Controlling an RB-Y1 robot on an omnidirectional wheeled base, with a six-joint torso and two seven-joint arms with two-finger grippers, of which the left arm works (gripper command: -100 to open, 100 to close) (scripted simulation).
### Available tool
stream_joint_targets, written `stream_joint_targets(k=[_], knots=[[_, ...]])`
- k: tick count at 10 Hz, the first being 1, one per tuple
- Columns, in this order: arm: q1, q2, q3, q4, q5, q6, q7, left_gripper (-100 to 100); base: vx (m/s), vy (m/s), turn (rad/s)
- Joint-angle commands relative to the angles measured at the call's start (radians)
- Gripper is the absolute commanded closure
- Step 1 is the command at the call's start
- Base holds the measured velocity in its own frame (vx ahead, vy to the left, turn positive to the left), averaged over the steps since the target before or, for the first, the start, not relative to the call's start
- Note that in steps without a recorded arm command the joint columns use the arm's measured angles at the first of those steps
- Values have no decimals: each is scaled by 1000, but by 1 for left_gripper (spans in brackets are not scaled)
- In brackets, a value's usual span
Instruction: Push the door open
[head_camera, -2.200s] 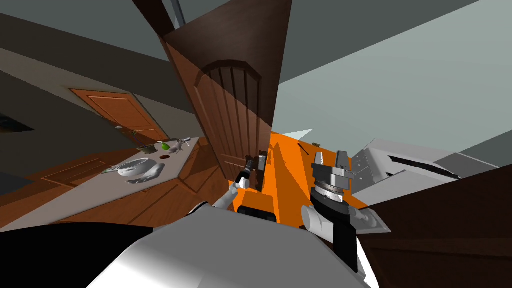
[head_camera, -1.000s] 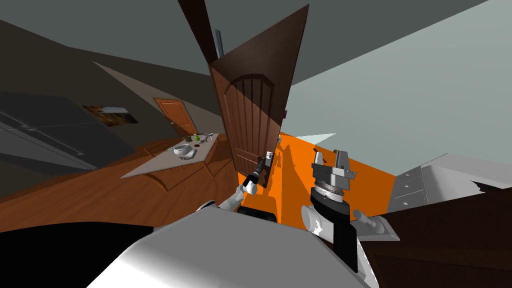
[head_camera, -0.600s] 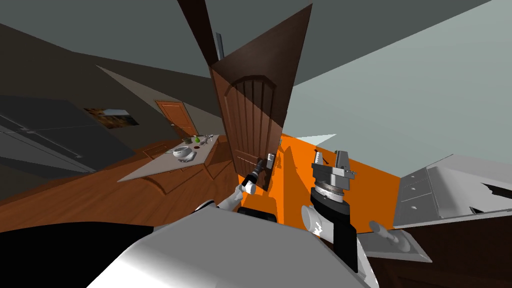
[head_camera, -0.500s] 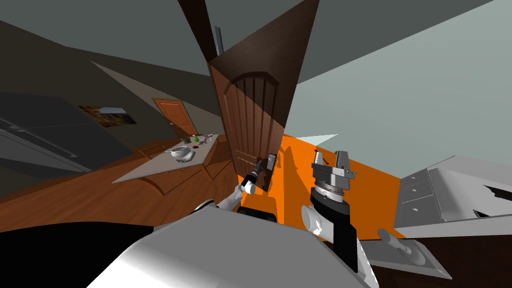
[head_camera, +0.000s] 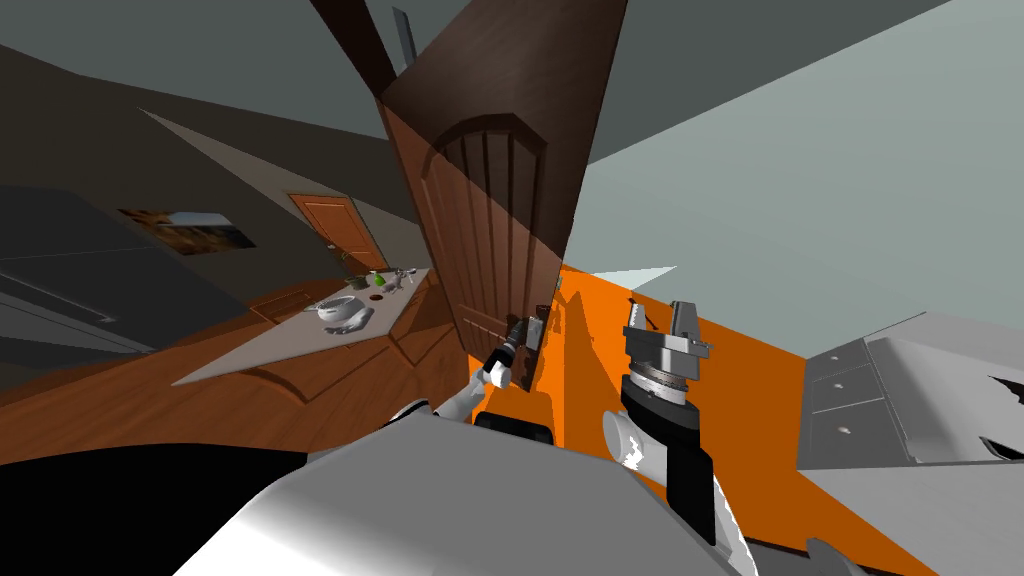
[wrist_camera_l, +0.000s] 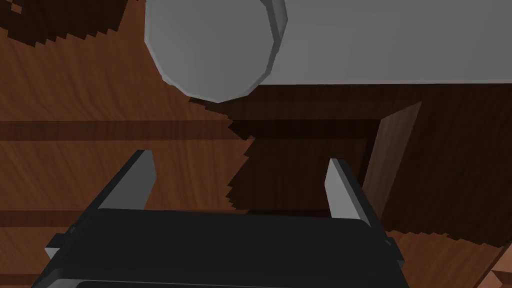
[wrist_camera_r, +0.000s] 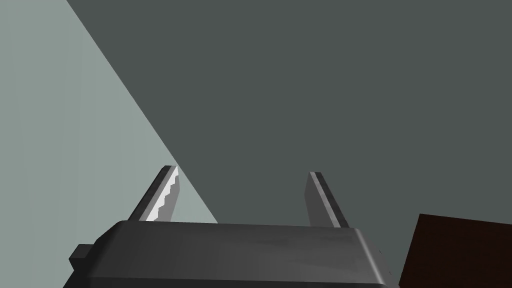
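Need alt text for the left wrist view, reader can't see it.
The left gripper, two thin light grey fingers standing open on a dark box, faces a brown wood-grain panelled door at close range. Just beyond the fingertips a light grey round-ended bar, probably the door's handle, runs across the door; the fingers hold nothing.

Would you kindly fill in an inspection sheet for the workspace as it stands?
Surface: orange floor ahead, wood floor to my left.
Job's things: brown panelled door; its grey round handle just beyond the left gripper.
Clutter: grey table with a white bowl and small items.
Grippers: left open at the door; right gripper open, raised, clear of it.
Cables: nothing seen.
Surroundings: grey walls, white drawer unit, second door.
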Motion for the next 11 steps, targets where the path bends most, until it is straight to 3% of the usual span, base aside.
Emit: stream_joint_targets(k=[1, 2, 3, 4, 9, 11], knots=[[1, -30, 4, 2, -4, -2, -3, -100, 85, -175, -25], [0, -47, 5, 4, -6, -3, -3, -100, 55, -170, -18], [6, -38, 6, -6, -5, 3, -9, -100, 20, -75, 3], [6, -38, 6, -6, -5, 3, -9, 100, -3, 7, 1], [6, -38, 6, -6, -5, 3, -9, 100, -5, 12, -8], [26, -4, -15, -28, 42, -4, -57, 100, 98, -27, 61]])
